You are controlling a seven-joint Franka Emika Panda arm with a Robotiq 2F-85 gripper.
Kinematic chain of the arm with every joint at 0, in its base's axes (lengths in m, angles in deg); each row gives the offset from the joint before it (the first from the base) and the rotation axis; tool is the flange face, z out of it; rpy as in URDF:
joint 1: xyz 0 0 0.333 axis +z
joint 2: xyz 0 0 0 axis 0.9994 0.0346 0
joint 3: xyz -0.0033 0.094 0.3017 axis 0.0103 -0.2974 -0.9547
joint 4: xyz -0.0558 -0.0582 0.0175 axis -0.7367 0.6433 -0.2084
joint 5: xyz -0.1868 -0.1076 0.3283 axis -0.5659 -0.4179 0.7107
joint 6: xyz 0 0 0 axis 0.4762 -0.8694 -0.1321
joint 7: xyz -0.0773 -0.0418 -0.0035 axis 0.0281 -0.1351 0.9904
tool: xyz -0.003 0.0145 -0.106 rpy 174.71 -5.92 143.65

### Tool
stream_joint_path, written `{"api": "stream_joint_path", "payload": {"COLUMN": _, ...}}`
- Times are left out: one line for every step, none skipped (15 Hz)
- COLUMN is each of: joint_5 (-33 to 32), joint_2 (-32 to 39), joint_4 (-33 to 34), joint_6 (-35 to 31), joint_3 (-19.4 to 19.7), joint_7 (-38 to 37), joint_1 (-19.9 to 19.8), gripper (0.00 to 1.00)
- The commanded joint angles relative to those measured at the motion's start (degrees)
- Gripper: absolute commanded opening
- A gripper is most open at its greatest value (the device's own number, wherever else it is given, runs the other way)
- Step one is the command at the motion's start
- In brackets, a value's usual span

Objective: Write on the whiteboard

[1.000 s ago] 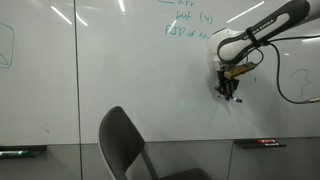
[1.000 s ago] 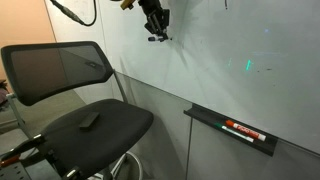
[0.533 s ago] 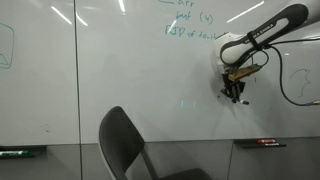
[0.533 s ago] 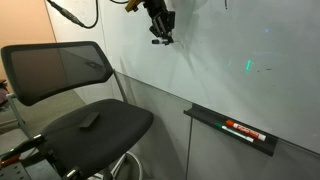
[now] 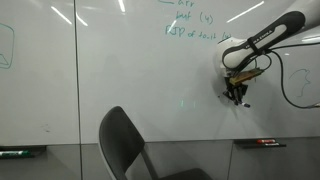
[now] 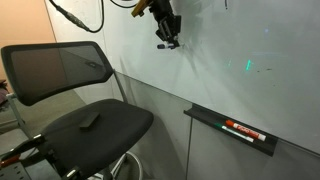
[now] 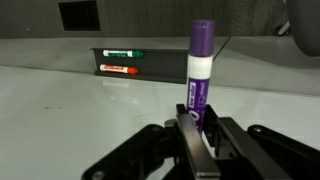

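Observation:
The whiteboard (image 5: 110,70) is a wall-sized glossy white board with green handwriting (image 5: 190,25) near its top; it also shows in the other exterior view (image 6: 240,50) and the wrist view (image 7: 70,100). My gripper (image 5: 236,97) hangs at the board's right part, below the green lines, also in an exterior view (image 6: 167,40). In the wrist view the gripper (image 7: 200,125) is shut on a purple marker (image 7: 198,65) with a white band, its capped end pointing away from the board. Whether the tip touches the board I cannot tell.
A black office chair (image 6: 75,95) stands in front of the board, also in an exterior view (image 5: 130,145). A marker tray with red and green markers (image 6: 245,132) hangs low on the wall, also in the wrist view (image 7: 120,62). Cables (image 5: 290,85) hang right of the arm.
My gripper with the marker has moved sideways along the board, to the right in both exterior views. The chair and the tray have not moved.

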Motion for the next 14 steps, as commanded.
{"api": "stream_joint_path", "payload": {"joint_5": -2.1, "joint_2": 0.7, "joint_4": 1.7, "joint_6": -2.2, "joint_3": 0.6, "joint_7": -2.1, "joint_1": 0.6, "gripper": 0.12}}
{"api": "stream_joint_path", "payload": {"joint_5": -2.4, "joint_2": 0.5, "joint_4": 1.6, "joint_6": -2.4, "joint_3": 0.6, "joint_7": -2.5, "joint_1": 0.7, "gripper": 0.12}}
{"api": "stream_joint_path", "payload": {"joint_5": -3.1, "joint_2": 0.6, "joint_4": 1.8, "joint_6": -2.5, "joint_3": 0.7, "joint_7": -3.3, "joint_1": 0.8, "gripper": 0.12}}
{"api": "stream_joint_path", "payload": {"joint_5": -3.9, "joint_2": 0.7, "joint_4": 1.8, "joint_6": -2.9, "joint_3": 0.8, "joint_7": -3.8, "joint_1": 1.0, "gripper": 0.12}}
{"api": "stream_joint_path", "payload": {"joint_5": -4.7, "joint_2": 1.0, "joint_4": 1.8, "joint_6": -3.7, "joint_3": 0.9, "joint_7": -4.3, "joint_1": 0.9, "gripper": 0.11}}
{"api": "stream_joint_path", "payload": {"joint_5": -5.1, "joint_2": 1.1, "joint_4": 1.7, "joint_6": -3.9, "joint_3": 0.9, "joint_7": -4.7, "joint_1": 0.9, "gripper": 0.11}}
{"api": "stream_joint_path", "payload": {"joint_5": -5.6, "joint_2": 0.9, "joint_4": 1.2, "joint_6": -4.4, "joint_3": 1.0, "joint_7": -4.9, "joint_1": 0.9, "gripper": 0.11}}
{"api": "stream_joint_path", "payload": {"joint_5": -5.8, "joint_2": 0.8, "joint_4": 0.9, "joint_6": -4.8, "joint_3": 0.9, "joint_7": -5.0, "joint_1": 0.9, "gripper": 0.11}}
{"api": "stream_joint_path", "payload": {"joint_5": -5.8, "joint_2": 0.5, "joint_4": 0.3, "joint_6": -5.6, "joint_3": 0.9, "joint_7": -5.3, "joint_1": 0.8, "gripper": 0.11}}
{"api": "stream_joint_path", "payload": {"joint_5": -6.0, "joint_2": 0.5, "joint_4": 0.2, "joint_6": -5.7, "joint_3": 0.9, "joint_7": -5.5, "joint_1": 0.8, "gripper": 0.11}}
{"api": "stream_joint_path", "payload": {"joint_5": -6.4, "joint_2": 0.1, "joint_4": -0.2, "joint_6": -5.4, "joint_3": 0.9, "joint_7": -5.6, "joint_1": 1.0, "gripper": 0.11}}
{"api": "stream_joint_path", "payload": {"joint_5": -7.1, "joint_2": -0.4, "joint_4": -0.8, "joint_6": -5.3, "joint_3": 0.8, "joint_7": -5.9, "joint_1": 1.3, "gripper": 0.11}}
{"api": "stream_joint_path", "payload": {"joint_5": -7.6, "joint_2": -1.1, "joint_4": -1.4, "joint_6": -4.6, "joint_3": 0.7, "joint_7": -6.1, "joint_1": 1.6, "gripper": 0.11}}
{"api": "stream_joint_path", "payload": {"joint_5": -7.9, "joint_2": -1.7, "joint_4": -1.8, "joint_6": -3.9, "joint_3": 0.6, "joint_7": -6.4, "joint_1": 1.7, "gripper": 0.11}}
